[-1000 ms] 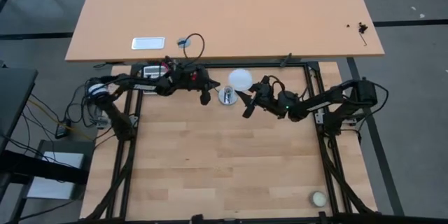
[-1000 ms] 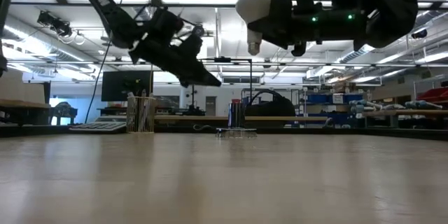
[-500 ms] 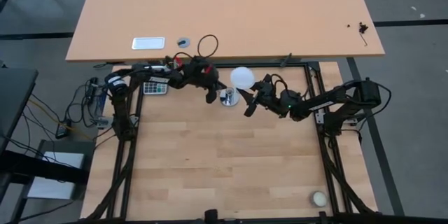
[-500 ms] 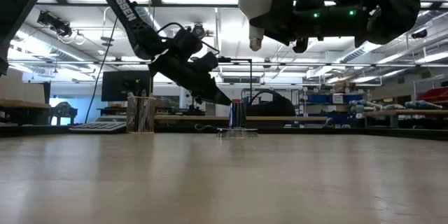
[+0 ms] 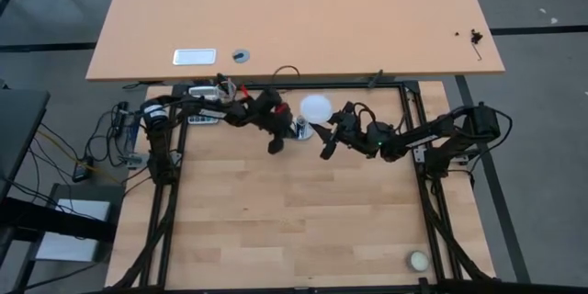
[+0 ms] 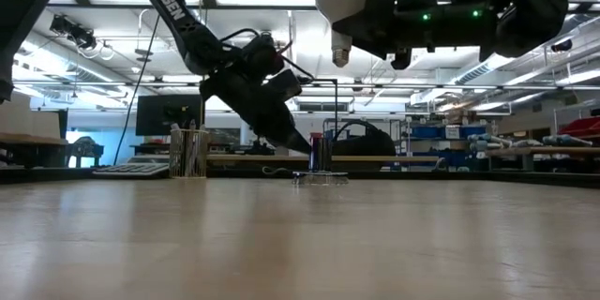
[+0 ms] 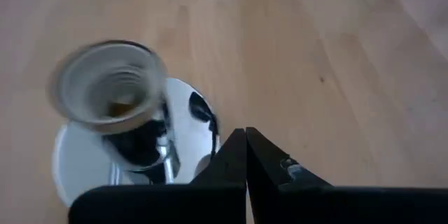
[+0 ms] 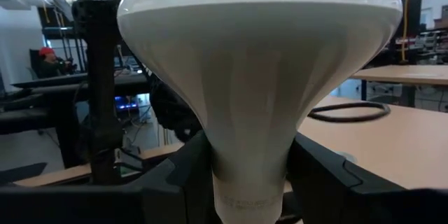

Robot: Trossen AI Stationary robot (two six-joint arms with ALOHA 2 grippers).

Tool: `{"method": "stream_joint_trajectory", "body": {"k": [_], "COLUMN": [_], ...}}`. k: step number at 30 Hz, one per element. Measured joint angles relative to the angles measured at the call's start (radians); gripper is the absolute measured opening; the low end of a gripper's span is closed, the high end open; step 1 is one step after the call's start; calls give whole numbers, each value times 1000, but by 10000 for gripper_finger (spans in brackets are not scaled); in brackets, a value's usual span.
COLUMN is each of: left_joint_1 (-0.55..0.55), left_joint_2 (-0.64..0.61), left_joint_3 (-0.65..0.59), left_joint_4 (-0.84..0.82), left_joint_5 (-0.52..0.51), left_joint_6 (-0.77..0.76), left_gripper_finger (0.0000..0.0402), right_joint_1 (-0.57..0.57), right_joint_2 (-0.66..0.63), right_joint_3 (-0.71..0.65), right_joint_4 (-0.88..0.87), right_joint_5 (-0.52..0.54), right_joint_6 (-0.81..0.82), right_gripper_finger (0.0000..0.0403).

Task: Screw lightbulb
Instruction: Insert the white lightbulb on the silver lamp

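White lightbulb (image 8: 252,77) clamped in right gripper (image 8: 241,182) — raised, level.

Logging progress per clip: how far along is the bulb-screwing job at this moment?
Done: the right gripper has the lightbulb clamped at its neck and lifted high above the table, screw base pointing down. In hand: the left gripper, fingers shut, sits right beside the socket, apparently to steady it. Left: lowering the bulb into the socket and turning it in; nothing is threaded yet.

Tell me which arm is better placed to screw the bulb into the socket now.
Right: its hand already holds the lightbulb, base down, above the socket. The left hand is shut and empty beside the socket.
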Motion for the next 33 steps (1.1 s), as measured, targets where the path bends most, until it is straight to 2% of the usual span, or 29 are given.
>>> {"method": "stream_joint_trajectory", "body": {"k": [2, 6, 12, 21, 33], "left_joint_1": [-19, -42, -50, -61, -184], "left_joint_2": [0, 0, 0, 61, 59], "left_joint_3": [-15, -29, -30, -24, -25], "left_joint_4": [7, 53, 43, 46, 15], "left_joint_5": [-55, -230, -343, -340, -347], "left_joint_6": [0, 0, -4, -2, -54], "left_gripper_finger": [0, 0, 0, 0, 0], "right_joint_1": [10, 23, 24, 24, 67], "right_joint_2": [0, 0, 0, 0, -18], "right_joint_3": [0, 0, 0, 0, 0], "right_joint_4": [0, 0, 0, 1, -4], "right_joint_5": [9, 25, 33, 33, 33], "right_joint_6": [-9, -15, -16, -16, -17], "right_gripper_finger": [171, 171, 171, 171, 172]}}
